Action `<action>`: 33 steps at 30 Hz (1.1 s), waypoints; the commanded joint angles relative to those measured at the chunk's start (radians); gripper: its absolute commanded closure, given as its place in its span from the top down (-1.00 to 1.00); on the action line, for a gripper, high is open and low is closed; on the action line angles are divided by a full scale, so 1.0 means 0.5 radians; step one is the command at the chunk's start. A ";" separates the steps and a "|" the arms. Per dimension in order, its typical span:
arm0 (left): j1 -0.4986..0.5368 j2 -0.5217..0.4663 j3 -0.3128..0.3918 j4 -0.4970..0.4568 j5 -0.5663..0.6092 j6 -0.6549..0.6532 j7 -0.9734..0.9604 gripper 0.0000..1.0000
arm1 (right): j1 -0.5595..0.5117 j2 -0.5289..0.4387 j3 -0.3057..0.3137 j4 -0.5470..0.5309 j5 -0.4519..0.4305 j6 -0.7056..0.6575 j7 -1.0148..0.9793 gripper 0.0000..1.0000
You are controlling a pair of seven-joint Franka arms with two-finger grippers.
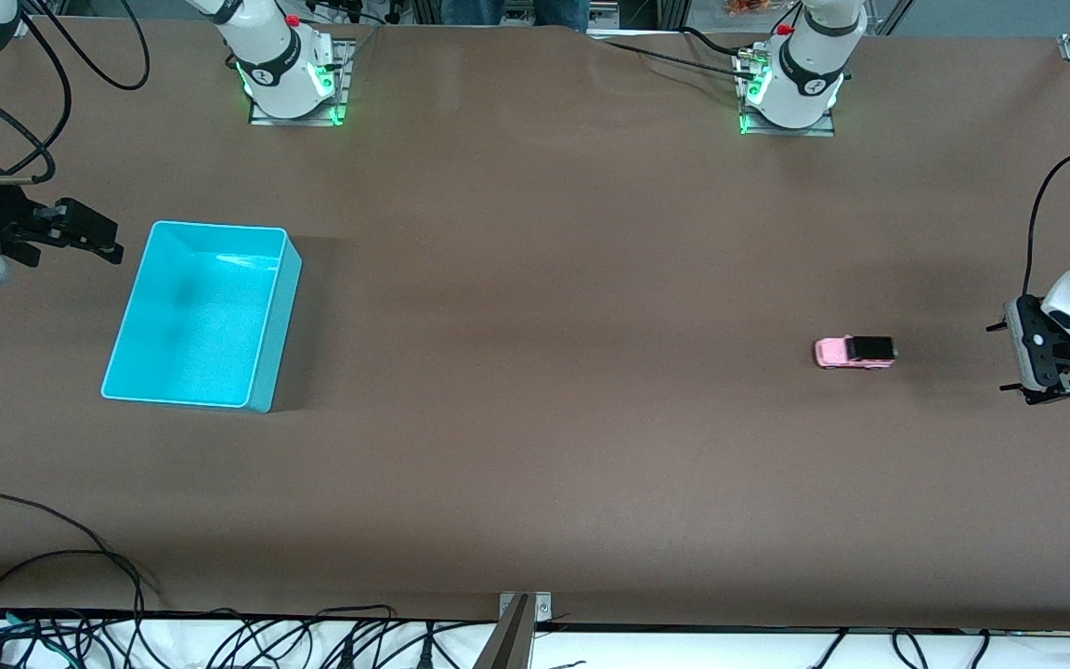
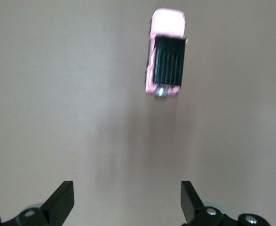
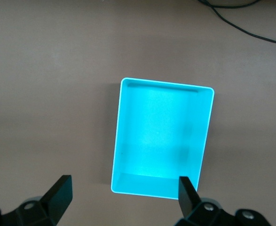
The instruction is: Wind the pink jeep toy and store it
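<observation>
Jeep: pink jeep toy (image 1: 854, 352) sits on wheels on brown table (image 1: 535, 446), toward left arm's end, well apart from cyan bin (image 1: 203, 314) (empty) at right arm's end. Left gripper (image 1: 1037, 360) near toy, fingers apart, nothing held. Right gripper (image 1: 80, 230) beside bin, fingers apart, waiting. Toy likely light, rigid plastic, free to roll; smooth sides may slip. Best hold: across body flanks, clear of wheels.
</observation>
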 commanded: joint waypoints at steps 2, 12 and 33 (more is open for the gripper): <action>0.010 0.009 -0.132 0.252 0.015 -0.360 -0.283 1.00 | 0.001 0.007 0.005 0.044 -0.001 -0.040 -0.008 1.00; -0.005 -0.098 -0.387 0.443 0.049 -0.729 -0.839 1.00 | 0.001 0.007 0.005 0.044 -0.001 -0.043 -0.008 1.00; -0.578 -0.442 -0.069 0.360 0.037 -0.926 -1.407 1.00 | 0.001 0.007 0.005 0.044 -0.001 -0.043 -0.008 1.00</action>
